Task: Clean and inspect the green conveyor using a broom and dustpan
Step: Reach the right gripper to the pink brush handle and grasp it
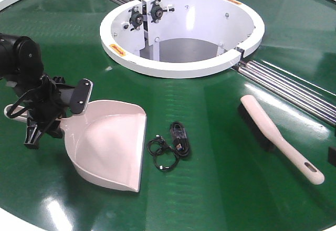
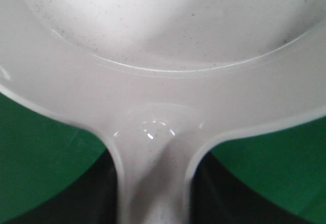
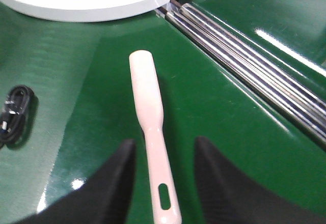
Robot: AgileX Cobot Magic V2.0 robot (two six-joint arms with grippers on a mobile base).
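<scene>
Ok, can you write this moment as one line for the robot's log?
left end effector: shut on dustpan handle | right end effector: open, held above and short of broom | black cable: lying on green conveyor

The front view looks down from high over the table [image 1: 220, 152]. The left wrist view sits very close above the dustpan [image 2: 163, 56]. The right wrist view looks forward along the broom [image 3: 147, 96]. The front view shows both.

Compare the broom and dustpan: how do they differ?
The dustpan is a wide scoop; the broom is slim with black bristles. The left pincer grips the dustpan's handle; the right pincer is open above and short of the broom, not touching. Both are pale pink plastic on the belt.
</scene>
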